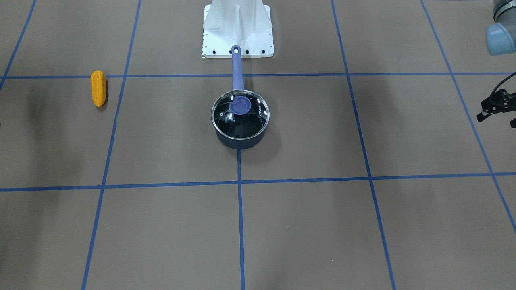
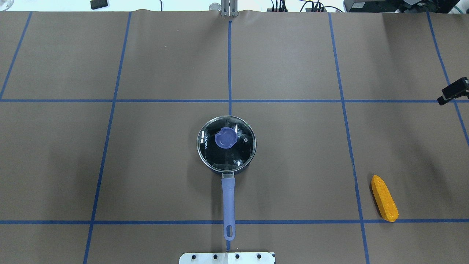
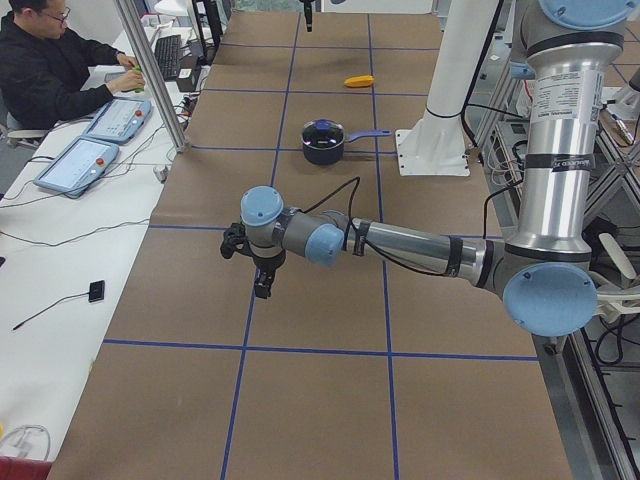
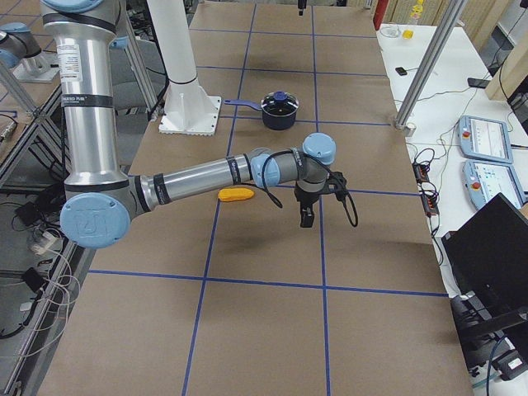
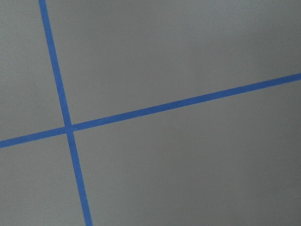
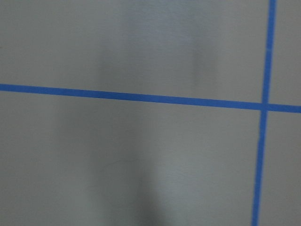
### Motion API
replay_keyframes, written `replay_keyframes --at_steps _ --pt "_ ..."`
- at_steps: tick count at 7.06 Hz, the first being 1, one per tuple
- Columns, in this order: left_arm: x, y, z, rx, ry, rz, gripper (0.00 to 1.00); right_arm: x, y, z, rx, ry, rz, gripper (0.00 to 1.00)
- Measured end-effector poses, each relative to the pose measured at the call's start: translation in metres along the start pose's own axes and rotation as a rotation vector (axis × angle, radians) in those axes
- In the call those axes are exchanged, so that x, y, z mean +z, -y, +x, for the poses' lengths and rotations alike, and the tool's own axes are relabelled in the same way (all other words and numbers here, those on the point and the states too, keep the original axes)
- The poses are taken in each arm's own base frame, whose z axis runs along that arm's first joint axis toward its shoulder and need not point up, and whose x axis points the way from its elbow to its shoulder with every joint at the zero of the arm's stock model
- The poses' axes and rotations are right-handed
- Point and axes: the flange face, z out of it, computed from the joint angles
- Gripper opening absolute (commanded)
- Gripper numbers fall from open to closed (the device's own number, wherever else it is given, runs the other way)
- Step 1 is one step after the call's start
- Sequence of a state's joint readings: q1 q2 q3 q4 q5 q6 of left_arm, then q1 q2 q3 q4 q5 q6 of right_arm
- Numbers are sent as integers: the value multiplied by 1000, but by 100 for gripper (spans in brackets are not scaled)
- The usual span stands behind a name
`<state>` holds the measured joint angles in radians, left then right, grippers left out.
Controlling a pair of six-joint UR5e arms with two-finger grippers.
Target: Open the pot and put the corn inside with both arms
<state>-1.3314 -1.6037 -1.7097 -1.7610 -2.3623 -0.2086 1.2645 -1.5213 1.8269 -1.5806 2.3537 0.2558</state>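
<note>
- Looking over the feeds, I found the pot point(image 1: 240, 143) at the middle of the tabletop point(image 2: 165, 165). Its handle point(image 2: 228, 198) pointed back at the robot's base, which left the rim free to approach from either side.
- The glass lid point(image 2: 240, 156) sat on the rim with its lavender knob point(image 2: 225, 139) up, so by my reading the opening step was not yet begun.
- The corn cob point(image 2: 384, 198) lay flat on the robot's right, well apart from the pot, which made it the natural pickup for the right arm point(image 4: 198, 175).
- That arm hung stretched out low over bare tabletop, near the cob but past it. Its jaws were open.
- The left arm point(image 3: 400, 243) hovered likewise on the opposite side, well apart from the pot. Its jaws were open too, and I judged the knob to be its job.
</note>
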Motion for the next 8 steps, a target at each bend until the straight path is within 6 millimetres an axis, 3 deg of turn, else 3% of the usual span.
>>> replay_keyframes --at_steps 2,4,6,8 --pt "1 27 40 -19 -20 9 99 0 -4 -39 -42 60 28 100" --pt "-2 63 94 -55 -39 -1 99 15 -12 -85 5 90 26 99" --pt "-22 106 174 -120 -46 -27 99 31 -30 -123 21 96 -2 98" --pt "-16 124 280 -184 -12 -58 99 43 -46 -145 31 70 -12 99"
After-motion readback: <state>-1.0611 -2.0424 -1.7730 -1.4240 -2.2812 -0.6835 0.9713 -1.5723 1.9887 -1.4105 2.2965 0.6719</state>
